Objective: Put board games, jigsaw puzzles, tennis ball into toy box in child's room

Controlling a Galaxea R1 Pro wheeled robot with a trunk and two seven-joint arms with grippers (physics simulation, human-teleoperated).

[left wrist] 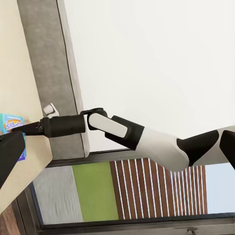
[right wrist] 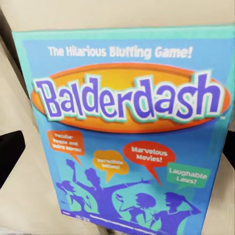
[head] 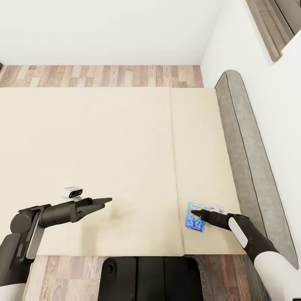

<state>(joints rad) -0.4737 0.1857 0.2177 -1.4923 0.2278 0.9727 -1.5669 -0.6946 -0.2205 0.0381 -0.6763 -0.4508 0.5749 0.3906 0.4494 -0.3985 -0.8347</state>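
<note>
Reaching with the right pincer, grip state impossible to tell, over the small blue Balderdash board game box lying lower right on the cream bed; next, probably clamping and lifting it.
</note>
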